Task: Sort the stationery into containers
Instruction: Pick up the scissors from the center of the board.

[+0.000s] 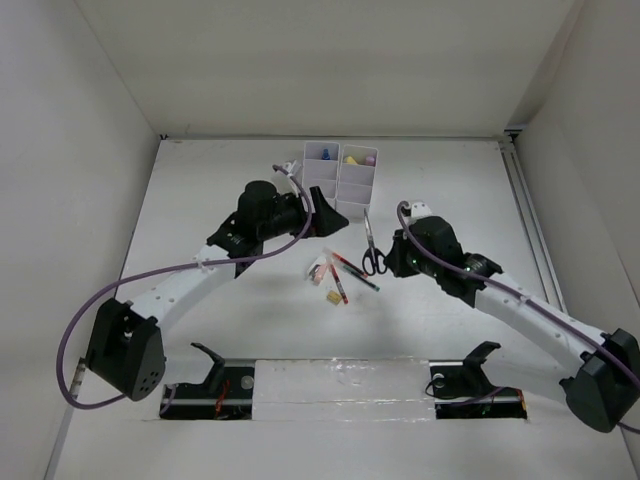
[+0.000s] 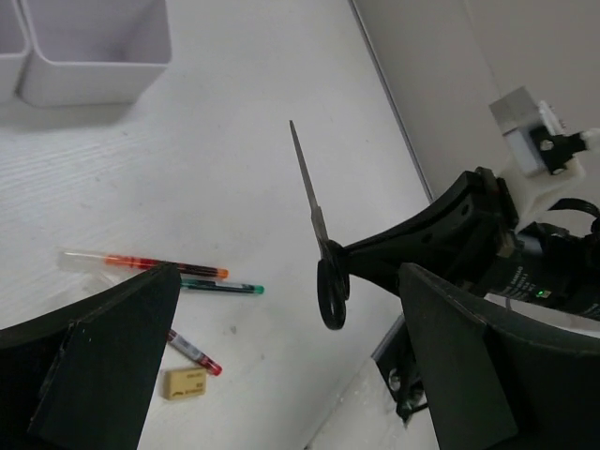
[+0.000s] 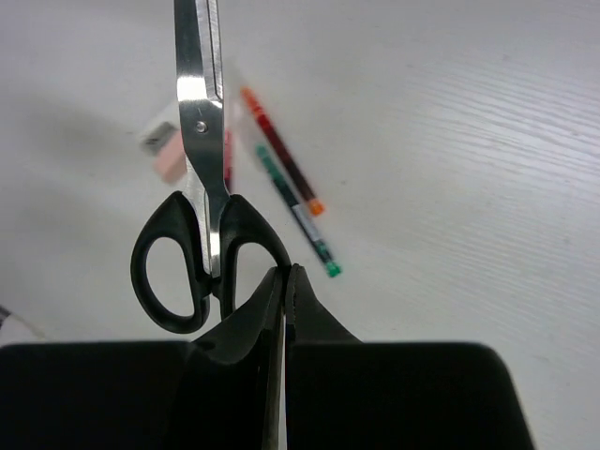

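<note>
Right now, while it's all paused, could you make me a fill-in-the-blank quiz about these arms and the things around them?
1. The right tool is clamped on the ____.
2. That item's handles are ____ in colour.
3. The left tool stands ____, holding nothing.
4. The pens lie on the ____, outside the white tray.
Missing words: scissors; black; open; table.

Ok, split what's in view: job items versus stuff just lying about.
Job: scissors in right pincer, pens, yellow eraser, pink eraser, white tray.
Just there: purple cable, base rail.
</note>
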